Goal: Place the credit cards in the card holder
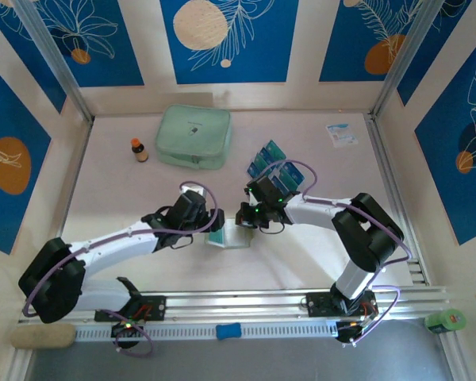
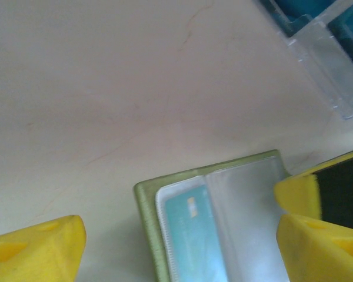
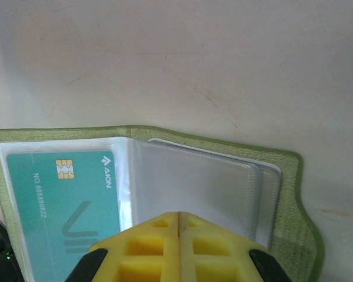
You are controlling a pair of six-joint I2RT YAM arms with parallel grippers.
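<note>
Backdrop: pale walls all round, hung with deep blue panels of white leaf drawings and orange and cream discs.
Surface: a pale, faintly scuffed table (image 1: 111, 198), with both arms reaching in from the near rail.
Far left: a small brown bottle with an orange cap (image 1: 140, 150), upright, just beside a big pale mint fabric zip pouch (image 1: 193, 136) lying flat near the back.
Left claw: here it is (image 2: 182, 241), spread wide, yellow fingers (image 2: 41, 247) on either side of the holder; the left one is clear of its edge, the right one is over its corner, contact I cannot tell.
Card holder: the small olive-green folding card holder (image 3: 294, 194) (image 1: 228, 236) lies open and flat at mid-table between the two claws, clear plastic sleeves fanned up.
Inside it: one teal credit card with a gold chip (image 3: 62, 205) already sits in the left sleeve, face up.
Right claw: pressed tight together (image 3: 177, 247), low over the clear sleeves; whether a sleeve leaf is nipped between the tips, I cannot tell.
Behind the right claw: blue and teal credit cards (image 1: 266, 161) bunched on edge in a clear plastic stand (image 2: 335, 82), apart from the holder.
Far right: a white-and-blue paper packet (image 1: 342, 133) flat near the back corner.
</note>
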